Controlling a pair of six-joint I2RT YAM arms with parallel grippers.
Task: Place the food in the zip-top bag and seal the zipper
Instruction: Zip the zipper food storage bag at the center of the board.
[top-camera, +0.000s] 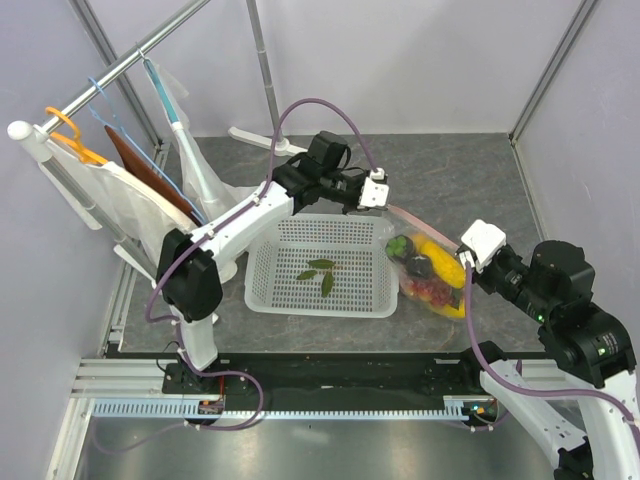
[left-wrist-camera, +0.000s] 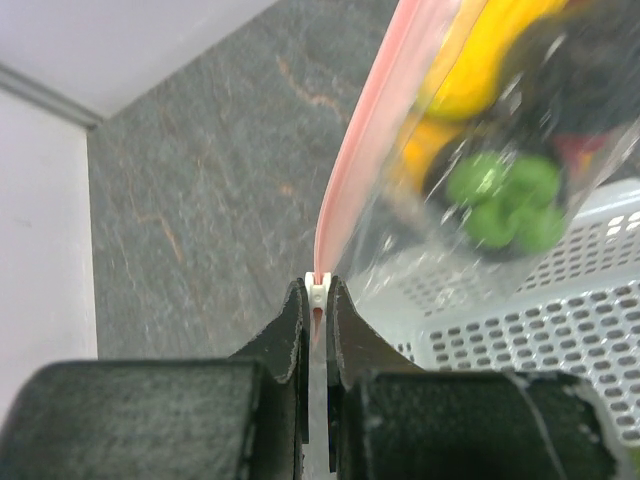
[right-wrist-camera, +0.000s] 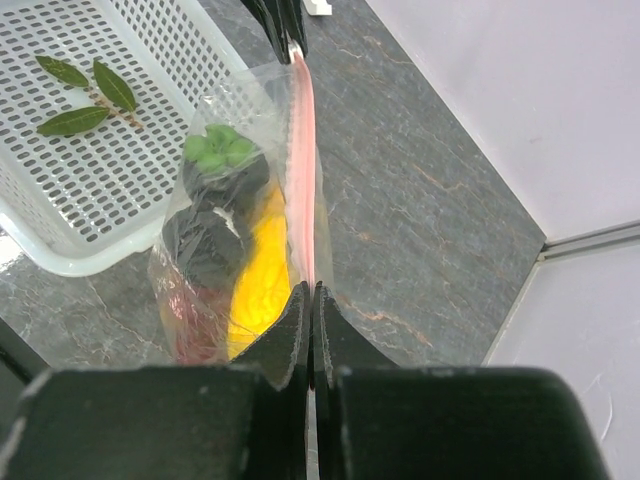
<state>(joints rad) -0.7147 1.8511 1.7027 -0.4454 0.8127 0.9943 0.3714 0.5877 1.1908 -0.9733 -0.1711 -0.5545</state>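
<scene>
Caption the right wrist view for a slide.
Right gripper shut on the pink zipper of the bag of fruit, beside a white basket holding leaves.

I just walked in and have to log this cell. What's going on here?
Both arms hold a clear bag by its pink zipper, one at each end. The left gripper is shut on the far end and the right gripper on the near end, so the strip runs stretched between them. The fruit is inside the bag, just right of the basket. The basket holds only leaves. Whether the zipper is fully sealed cannot be told.
</scene>
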